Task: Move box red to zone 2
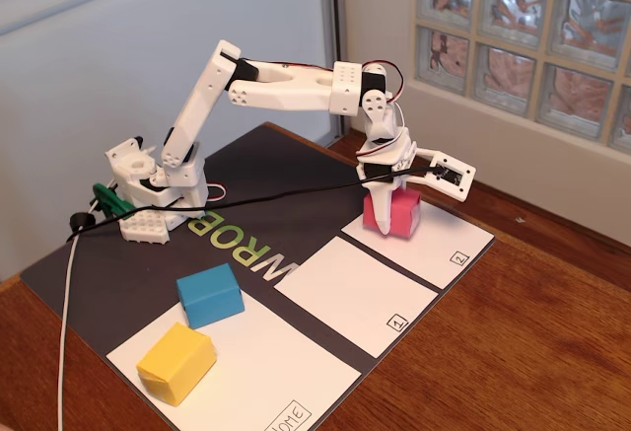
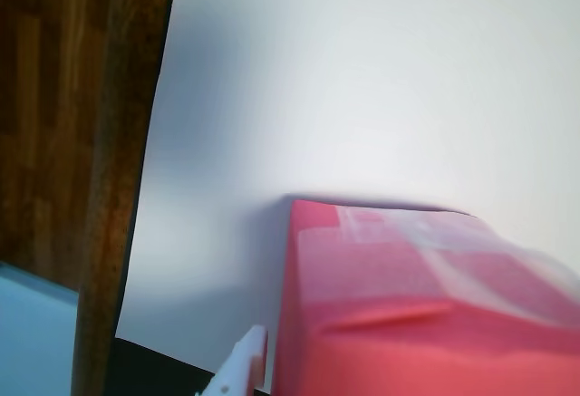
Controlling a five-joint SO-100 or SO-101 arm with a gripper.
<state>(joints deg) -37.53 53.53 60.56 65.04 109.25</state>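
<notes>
The red box (image 1: 392,212) is being rested on the white panel marked 2 (image 1: 449,244), at that panel's far corner in the fixed view, with its base apparently on the paper. The pincer (image 1: 386,185) is being held straight down over the box's top, its fingers standing close against the lower part of the box; whether they are being pressed on it or are just being eased off cannot be told from either view. In the wrist view the box (image 2: 408,305) is filling the lower right, with a white fingertip (image 2: 243,369) being seen just beside its left face.

The placing step is judged to be in hand, with the box already inside zone 2. For the next move, the fingers are to be spread clear of the box's sides and the arm raised straight up, so that the light paper box is not being dragged or tipped. The yellow box (image 1: 176,362) is being left on the home panel (image 1: 286,382) of the mat on the desk (image 1: 552,352), and the blue box mostly on the dark mat at that panel's edge.
</notes>
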